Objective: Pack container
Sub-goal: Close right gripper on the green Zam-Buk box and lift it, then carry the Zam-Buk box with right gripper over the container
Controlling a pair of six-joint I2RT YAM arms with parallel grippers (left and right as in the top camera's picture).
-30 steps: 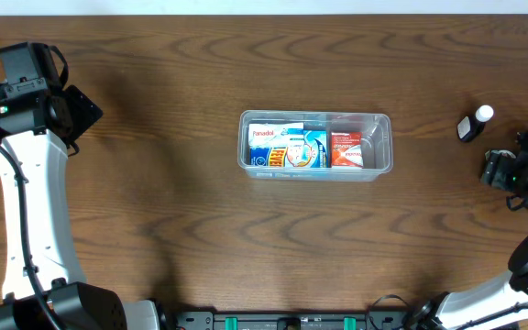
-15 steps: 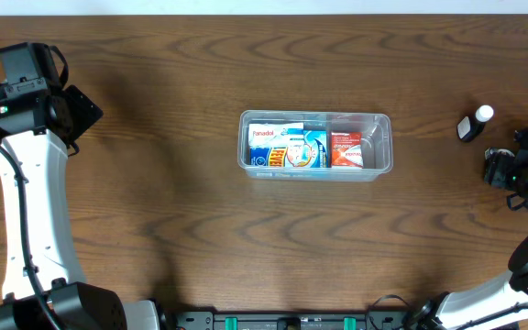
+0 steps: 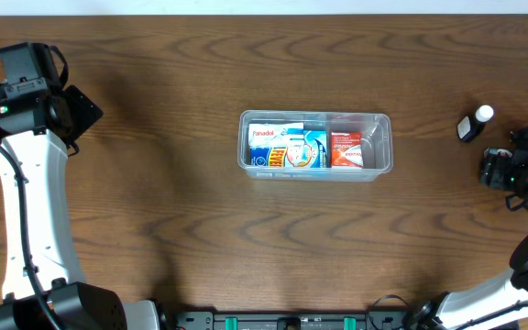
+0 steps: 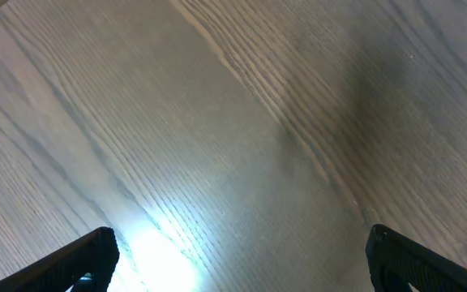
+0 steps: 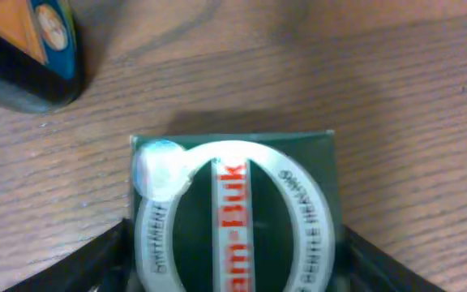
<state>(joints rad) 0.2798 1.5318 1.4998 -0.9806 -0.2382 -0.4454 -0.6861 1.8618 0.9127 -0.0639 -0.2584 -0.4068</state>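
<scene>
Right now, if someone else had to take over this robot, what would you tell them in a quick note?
The left fingers are open and empty, over the table at far left.
The right fingers sit either side of the green ointment box at far right; whether they grip it, I cannot tell.
Done: the Panadol box, blue box and red box lie in the container at table centre.
Left: the green ointment box and the dark bottle beside it, both outside; the container's right end has room.

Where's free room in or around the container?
Container: free slot at its right end, between the red box and the right wall; rest packed. Bare table all round; crowded only far right, by the small bottle and right gripper.
</scene>
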